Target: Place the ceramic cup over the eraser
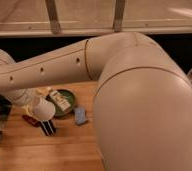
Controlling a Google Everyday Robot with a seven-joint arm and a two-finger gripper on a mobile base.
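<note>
White arm fills most of the frame, hiding much of the wooden table (49, 150). At lower left the gripper (33, 106) is clamped on the one ceramic cup (42, 109), tilted just above the one striped eraser (48, 127). Around: one green bowl (68, 98), blue pad (80, 115), dark red thing (29, 119). No readable writing.

One close view looks down past the arm (139, 100), pincer (39, 107) far left.
</note>
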